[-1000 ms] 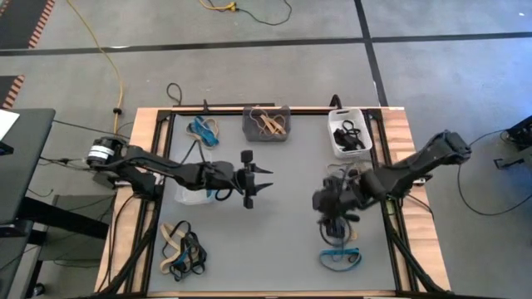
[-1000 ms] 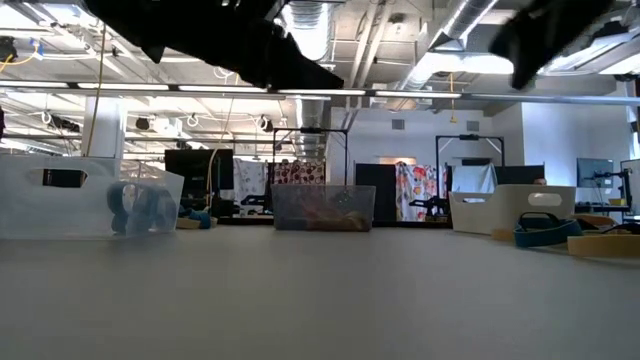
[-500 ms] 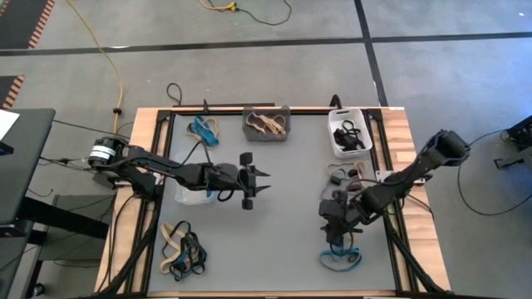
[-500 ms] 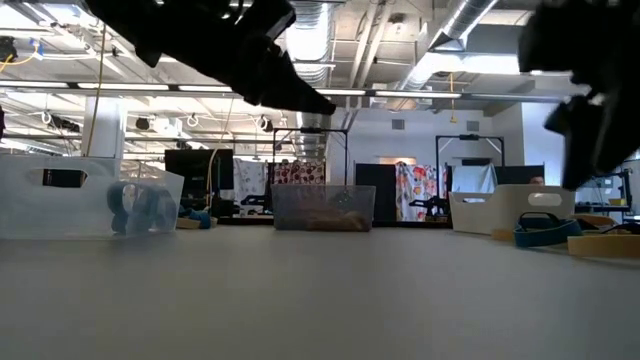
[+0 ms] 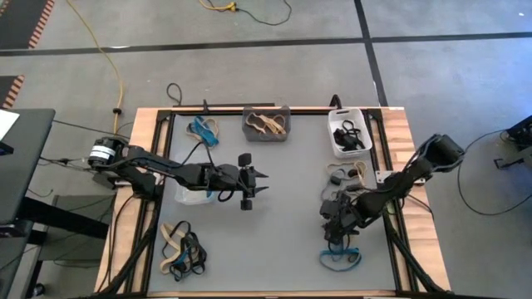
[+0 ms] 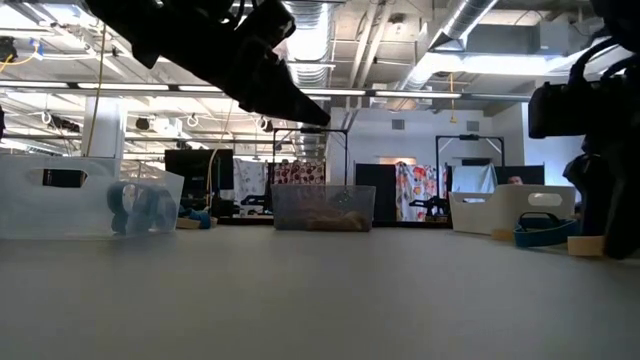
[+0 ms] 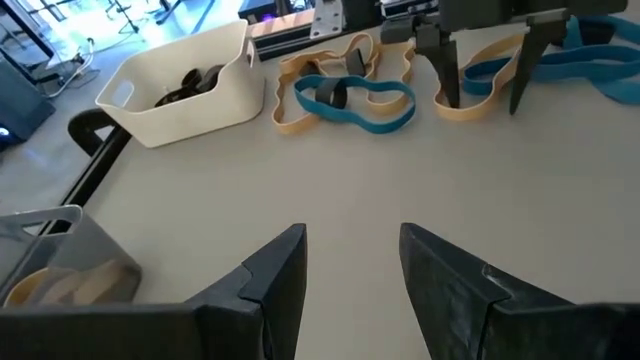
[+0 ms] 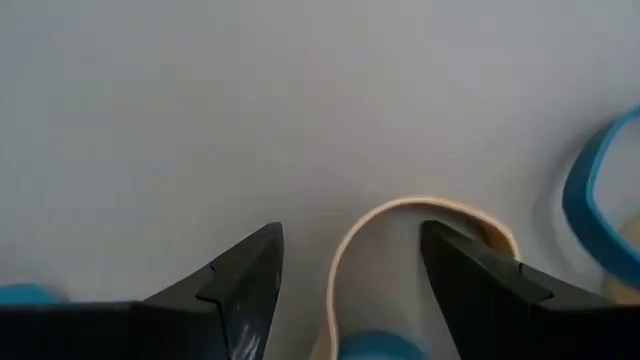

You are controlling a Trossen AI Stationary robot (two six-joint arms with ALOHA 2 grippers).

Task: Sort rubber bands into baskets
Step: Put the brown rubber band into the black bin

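Presently noted: right gripper (image 5: 336, 237) lowered close to the grey mat (image 5: 283, 216), well away from the white basket (image 5: 349, 133) toward the table's near edge, fingers (image 8: 235, 285) spread wide with nothing between them, straddling the curve of a tan rubber band (image 8: 400, 215) without gripping it; blue band (image 5: 341, 256) just beside. Left gripper (image 5: 259, 180) raised over mid-mat, level with the clear basket (image 5: 193, 193), fingers parted, empty. Black bands lying in the white basket, tan ones in the dark grey basket (image 5: 266, 124).
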